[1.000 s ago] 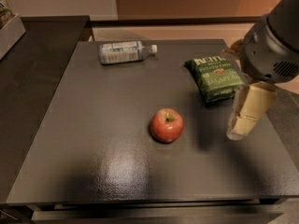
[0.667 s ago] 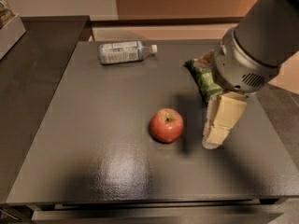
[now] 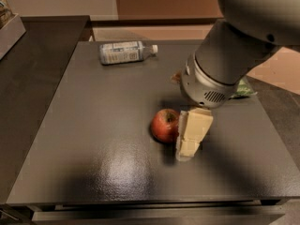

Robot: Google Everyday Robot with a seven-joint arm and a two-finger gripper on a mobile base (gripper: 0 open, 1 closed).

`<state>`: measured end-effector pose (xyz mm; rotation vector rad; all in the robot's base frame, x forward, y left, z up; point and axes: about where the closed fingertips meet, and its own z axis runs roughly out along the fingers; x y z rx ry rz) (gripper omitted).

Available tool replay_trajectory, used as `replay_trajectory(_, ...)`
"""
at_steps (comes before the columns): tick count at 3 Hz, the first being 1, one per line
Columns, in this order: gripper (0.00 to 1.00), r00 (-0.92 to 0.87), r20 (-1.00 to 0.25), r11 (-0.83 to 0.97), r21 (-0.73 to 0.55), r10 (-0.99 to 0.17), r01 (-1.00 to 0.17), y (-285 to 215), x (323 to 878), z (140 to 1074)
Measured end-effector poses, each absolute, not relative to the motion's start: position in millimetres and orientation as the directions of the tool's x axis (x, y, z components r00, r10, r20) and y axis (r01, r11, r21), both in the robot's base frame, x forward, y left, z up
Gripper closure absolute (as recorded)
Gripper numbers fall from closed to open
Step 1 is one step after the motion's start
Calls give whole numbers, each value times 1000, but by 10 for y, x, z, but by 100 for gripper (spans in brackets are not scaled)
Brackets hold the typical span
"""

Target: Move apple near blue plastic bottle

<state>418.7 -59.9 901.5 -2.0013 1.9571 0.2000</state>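
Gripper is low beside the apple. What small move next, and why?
Probably ease the gripper sideways to centre it on the apple: it sits at the apple's right side in view, no grasp evident, and the blue plastic bottle lies far back-left.

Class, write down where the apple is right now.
In the camera view the apple sits near the middle of the dark table, with the gripper close beside it on the picture's right. The blue plastic bottle lies apart near the far edge.
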Motion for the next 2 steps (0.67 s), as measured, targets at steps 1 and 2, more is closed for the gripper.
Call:
replay_trajectory(1,0,46,-326,-10,-112,-944,-994,-471,4206,8811)
replay_trajectory(2,0,38,-323,-7,-99,-946,-995,-447,4245,8694)
